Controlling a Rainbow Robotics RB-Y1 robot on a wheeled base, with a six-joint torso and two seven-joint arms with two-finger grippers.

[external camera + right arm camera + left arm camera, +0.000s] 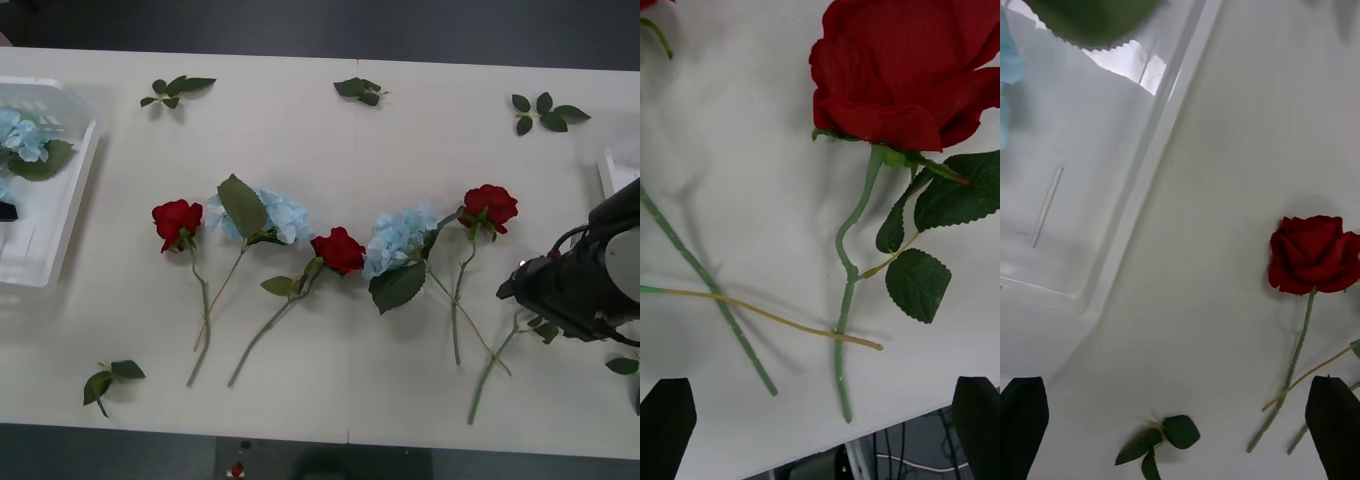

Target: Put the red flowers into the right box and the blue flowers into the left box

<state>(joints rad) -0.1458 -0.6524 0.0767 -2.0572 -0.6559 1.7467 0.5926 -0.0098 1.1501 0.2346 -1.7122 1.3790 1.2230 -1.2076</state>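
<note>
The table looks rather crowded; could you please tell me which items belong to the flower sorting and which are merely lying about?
Part of the job:
- red flowers, several on the table
- blue flowers, on the table
- left box, blue flowers inside
- right box, only its edge visible
- right claw, open above a rose
- left claw, open by the left box

Lying about:
- loose leaf sprigs

Front camera looks down on the table [300,120]; wrist cameras hover close above it
</note>
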